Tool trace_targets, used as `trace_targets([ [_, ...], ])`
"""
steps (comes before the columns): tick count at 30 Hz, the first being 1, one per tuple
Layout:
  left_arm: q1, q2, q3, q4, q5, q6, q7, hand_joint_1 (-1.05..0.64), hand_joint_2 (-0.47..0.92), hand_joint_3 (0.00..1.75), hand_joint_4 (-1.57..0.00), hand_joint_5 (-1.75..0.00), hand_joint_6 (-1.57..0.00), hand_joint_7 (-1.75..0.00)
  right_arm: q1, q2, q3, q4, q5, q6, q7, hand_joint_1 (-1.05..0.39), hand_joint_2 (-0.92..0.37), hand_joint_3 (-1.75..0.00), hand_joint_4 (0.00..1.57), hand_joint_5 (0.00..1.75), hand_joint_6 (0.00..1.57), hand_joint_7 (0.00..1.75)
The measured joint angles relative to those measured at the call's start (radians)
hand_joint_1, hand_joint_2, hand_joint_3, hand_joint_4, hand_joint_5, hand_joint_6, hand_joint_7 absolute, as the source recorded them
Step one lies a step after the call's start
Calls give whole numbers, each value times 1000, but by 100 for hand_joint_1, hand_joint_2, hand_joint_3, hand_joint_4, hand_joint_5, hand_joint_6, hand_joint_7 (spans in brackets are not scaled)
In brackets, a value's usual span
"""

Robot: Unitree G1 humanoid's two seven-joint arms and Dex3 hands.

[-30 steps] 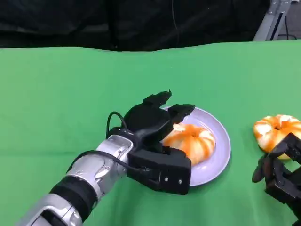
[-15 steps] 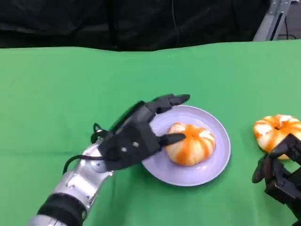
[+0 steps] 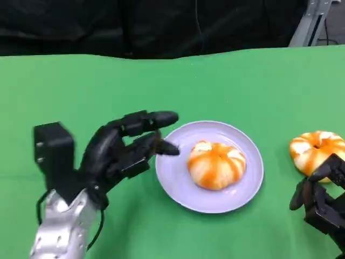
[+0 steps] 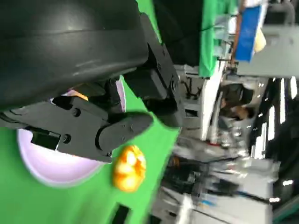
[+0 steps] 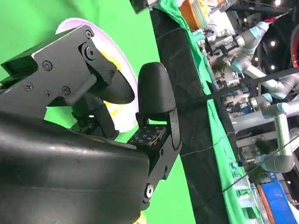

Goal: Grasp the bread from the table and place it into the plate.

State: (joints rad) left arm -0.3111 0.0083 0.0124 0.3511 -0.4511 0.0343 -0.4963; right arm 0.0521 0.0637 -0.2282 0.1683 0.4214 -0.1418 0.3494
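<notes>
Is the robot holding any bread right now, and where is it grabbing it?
No. The left hand is empty beside the plate; the right hand holds nothing.

left robot hand [image 3: 116, 148]: black, blocky, jointed fingers | left forearm [image 3: 59, 234]: silver metal, thin black cable looped beside it | right robot hand [image 3: 323, 199]: black, angular segments | wrist views: glossy rounded black shell [image 5: 60, 172], small round screws in finger plates

Right hand [image 5: 100, 119] takes up most of the shot, black fingers [image 5: 154, 93] curled in with nothing in them. The plate [image 5: 122, 70] peeks out behind, on the green table [image 5: 28, 23].
</notes>
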Motion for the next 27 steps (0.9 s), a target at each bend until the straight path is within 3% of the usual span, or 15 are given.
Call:
trace_targets([
  [4, 65, 29, 66, -94, -119, 166, -44, -12, 53, 138, -85, -175, -84, -162, 1, 0, 0, -1, 2, 0, 4, -5, -48, -132, 88, 175, 76, 159],
  [9, 140, 85, 133, -149, -245, 353, -126, -13, 47, 136, -87, -175, -90, -157, 12, 0, 1, -10, 1, 0, 3, -5, -50, -131, 88, 175, 73, 162],
  [11, 162, 117, 156, -141, -281, 405, -188, -12, 50, 129, -84, -175, -92, -149, 18, -1, 1, -14, 1, 0, 3, -6, -50, -131, 88, 175, 73, 163],
  [16, 175, 177, 198, 11, -309, 434, -389, -16, 54, 114, -80, -175, -94, -140, 28, -2, 1, -34, 1, 11, 3, -6, -50, -130, 87, 175, 73, 162],
  [22, 132, 229, 175, 209, -247, 426, -566, -16, 57, 104, -79, -175, -83, -159, 32, -3, 0, -37, 2, 15, 5, -7, -50, -129, 87, 175, 72, 162],
  [24, 113, 230, 175, 250, -235, 423, -602, -19, 60, 97, -77, -175, -86, -148, 33, -3, 0, -37, 2, 15, 4, -7, -50, -129, 87, 175, 73, 162],
  [27, 87, 233, 178, 289, -226, 427, -642, -19, 61, 95, -77, -175, -87, -145, 37, -3, 1, -39, 1, 15, 3, -7, -50, -129, 87, 175, 73, 162],
])
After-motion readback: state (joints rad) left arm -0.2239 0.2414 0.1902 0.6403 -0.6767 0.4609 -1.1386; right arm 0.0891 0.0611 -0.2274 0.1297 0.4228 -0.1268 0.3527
